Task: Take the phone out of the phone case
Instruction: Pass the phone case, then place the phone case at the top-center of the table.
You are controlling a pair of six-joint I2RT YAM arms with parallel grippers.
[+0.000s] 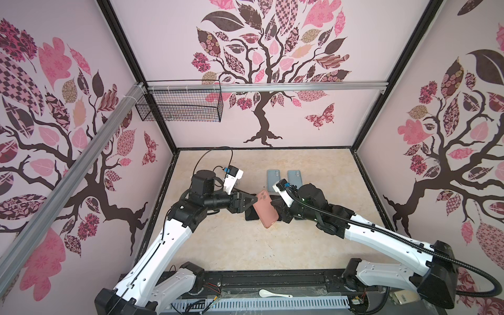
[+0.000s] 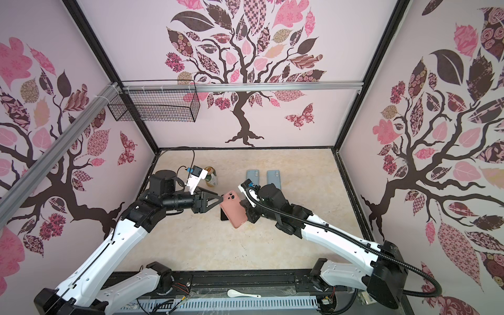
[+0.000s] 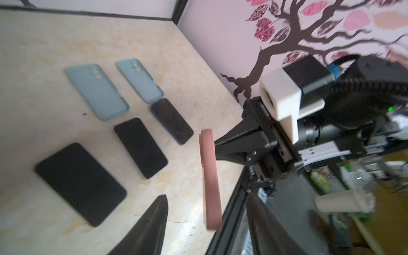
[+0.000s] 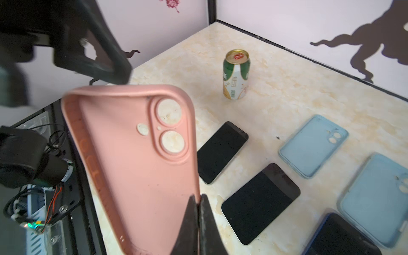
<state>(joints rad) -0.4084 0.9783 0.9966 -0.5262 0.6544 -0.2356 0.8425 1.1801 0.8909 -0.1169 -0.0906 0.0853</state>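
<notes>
Above the marbled table (image 1: 218, 245), the right gripper (image 4: 199, 212) pinches the side wall of the empty pink phone case (image 4: 132, 154), likely light, floppy and best held by its rim, as the left gripper (image 1: 253, 201) gapes beside its top and three bare phones (image 3: 141, 148) lie below.

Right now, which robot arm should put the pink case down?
Probably the right. The right gripper is shut on the empty pink case's edge; the left gripper stands open, gripping nothing.
</notes>
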